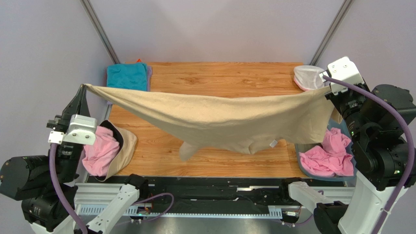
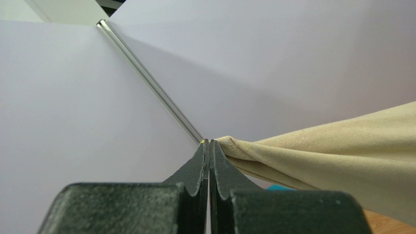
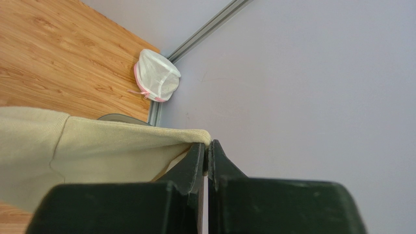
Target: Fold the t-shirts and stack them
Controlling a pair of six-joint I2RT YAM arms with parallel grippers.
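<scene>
Left wrist: claw point(image 2: 209, 142) tight on t-shirt point(image 2: 342, 146)

A wooden table point(image 1: 210, 78) with warm orange grain fills the middle, closed in on its left, right and far sides by plain, pale lilac-grey walls point(image 1: 210, 29). A slim metal left strut point(image 1: 100, 31) and a matching right strut point(image 1: 332, 29) slant up at the far corners. The light is soft and even, casting only faint shadows.
</scene>
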